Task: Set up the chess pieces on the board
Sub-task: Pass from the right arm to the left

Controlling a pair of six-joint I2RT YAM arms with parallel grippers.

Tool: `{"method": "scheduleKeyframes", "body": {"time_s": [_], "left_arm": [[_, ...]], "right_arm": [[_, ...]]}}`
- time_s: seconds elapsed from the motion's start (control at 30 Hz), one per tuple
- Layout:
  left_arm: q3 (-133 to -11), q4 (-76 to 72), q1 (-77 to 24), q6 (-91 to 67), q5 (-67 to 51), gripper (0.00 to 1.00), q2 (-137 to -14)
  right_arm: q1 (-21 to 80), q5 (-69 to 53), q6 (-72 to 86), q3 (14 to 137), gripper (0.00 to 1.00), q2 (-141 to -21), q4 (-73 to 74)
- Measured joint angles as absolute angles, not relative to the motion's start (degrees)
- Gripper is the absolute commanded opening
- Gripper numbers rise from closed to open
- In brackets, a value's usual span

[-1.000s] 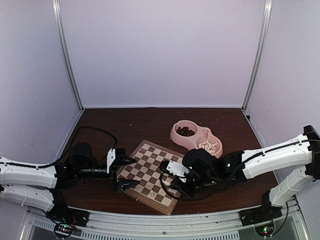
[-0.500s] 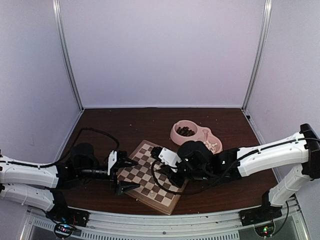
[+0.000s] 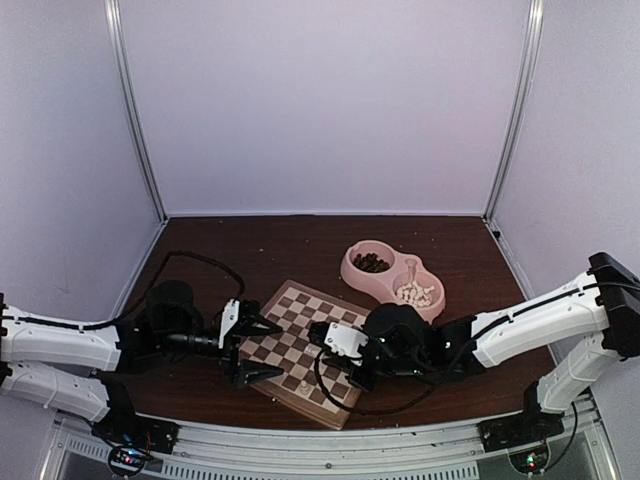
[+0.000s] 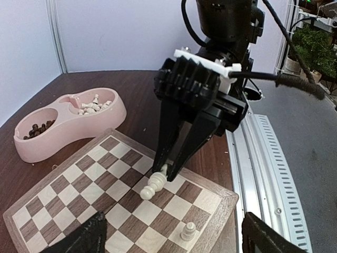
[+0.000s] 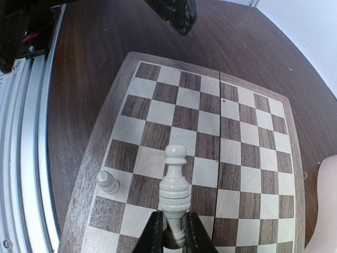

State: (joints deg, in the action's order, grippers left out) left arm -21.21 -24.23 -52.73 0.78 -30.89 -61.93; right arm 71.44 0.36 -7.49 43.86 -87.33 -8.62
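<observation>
board (image 3: 300,320) sits angled between my arms in top view, pink bowl (image 3: 348,272) behind it to the right. my left gripper (image 3: 270,349) hovers at the board's left edge, fingers wide, holding nothing.

left wrist view: my right gripper (image 4: 165,169) is pinched on a tall cream piece (image 4: 152,186) by its base. the head tilts down toward a square near the board's corner, can't tell if it touches. one pawn (image 4: 188,230) stands close by on the edge row.

right wrist view: tall cream piece sticks out past my fingertips, pawn just to its left.

risk: let go at this tilt and the piece likely lands on its side and rolls, maybe into the pawn. needs righting first. a pinch this low on the base could also slip.

count: one board, one bowl with two compartments, two cream pieces out (one held, one standing). more cream pieces in one compartment, dark pieces in the other, too small to count.
</observation>
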Motion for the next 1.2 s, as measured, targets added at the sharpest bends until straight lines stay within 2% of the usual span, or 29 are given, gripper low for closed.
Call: {"method": "scheduleKeyframes", "body": {"time_s": [0.37,0.5,0.63,0.87,1.2], "left_arm": [[-23.9,-23.7,-52.7,0.7,-35.3,0.72,-67.7],[-24.1,-23.4,-52.7,0.6,-36.3,0.71,-68.2],[-24.6,-23.0,-52.7,0.5,-37.1,0.58,-68.5],[-26.0,-22.6,-52.7,0.8,-39.1,0.56,-71.4],[-26.1,-22.6,-52.7,1.0,-39.9,0.45,-73.3]], "right_arm": [[71.4,-6.8,-8.8,43.9,0.01,-86.9,-9.9],[71.4,-8.9,-8.9,43.9,0.02,-86.9,-9.9],[71.4,-10.5,-8.9,43.9,0.02,-86.6,-9.8],[71.4,-12.3,-8.9,43.9,0.02,-86.1,-9.7],[71.4,-13.8,-8.9,43.9,0.02,-85.4,-9.6]]}}
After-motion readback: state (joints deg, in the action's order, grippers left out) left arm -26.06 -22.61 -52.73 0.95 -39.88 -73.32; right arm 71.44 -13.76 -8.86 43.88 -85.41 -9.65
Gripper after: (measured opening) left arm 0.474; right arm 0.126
